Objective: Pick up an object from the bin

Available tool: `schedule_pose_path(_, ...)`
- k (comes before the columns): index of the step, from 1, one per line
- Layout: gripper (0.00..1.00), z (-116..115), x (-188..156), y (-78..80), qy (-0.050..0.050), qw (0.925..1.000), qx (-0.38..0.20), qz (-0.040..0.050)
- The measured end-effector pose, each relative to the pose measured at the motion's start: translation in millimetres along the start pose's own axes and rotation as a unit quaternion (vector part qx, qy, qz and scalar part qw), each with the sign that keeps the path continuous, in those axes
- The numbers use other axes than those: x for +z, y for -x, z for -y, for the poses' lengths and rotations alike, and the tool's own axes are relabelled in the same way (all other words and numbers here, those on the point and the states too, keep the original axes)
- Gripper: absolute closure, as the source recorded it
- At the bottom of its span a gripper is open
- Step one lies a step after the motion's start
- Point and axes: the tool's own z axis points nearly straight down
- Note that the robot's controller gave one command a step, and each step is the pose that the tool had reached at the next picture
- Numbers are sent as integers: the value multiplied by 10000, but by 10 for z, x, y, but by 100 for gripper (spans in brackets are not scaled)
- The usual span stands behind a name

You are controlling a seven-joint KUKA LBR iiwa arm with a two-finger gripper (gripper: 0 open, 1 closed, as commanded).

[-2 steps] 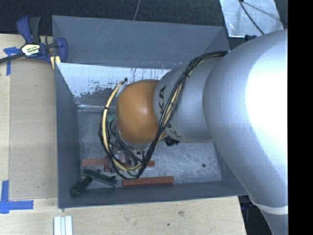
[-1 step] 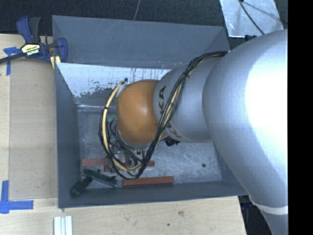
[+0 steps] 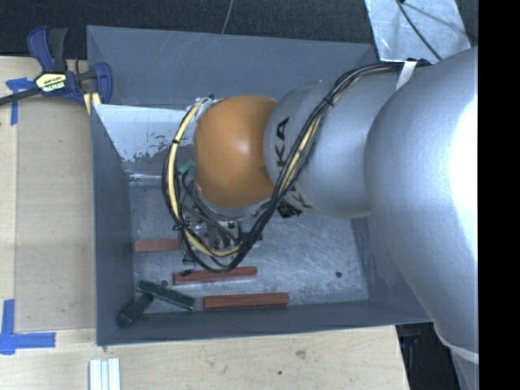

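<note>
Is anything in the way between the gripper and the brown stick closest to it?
Nothing visible. The gripper sits right by the middle brown stick, which lies bare on the bin floor. The dark tool lies apart, nearer the left corner. Cables hide the spot under the gripper.

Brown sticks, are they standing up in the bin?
No, the three brown sticks lie flat on the floor of the bin.

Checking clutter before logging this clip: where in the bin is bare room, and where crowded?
Bare: the grey metal bin's floor right of the front reddish-brown flat stick, toward the right wall; also a small patch behind the short reddish-brown stick by the left wall. Crowded: front-left, with those sticks, a middle stick, a dark green angled tool and the gripper.
</note>
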Motion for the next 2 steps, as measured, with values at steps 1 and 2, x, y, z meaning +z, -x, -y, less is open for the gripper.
schedule_pose_path(1, 100, -78, -476, -164, 7, 10000, 79, 27)
schedule_pose_path(2, 100, -102, -886, -375, 18, 10000, 76, 43)
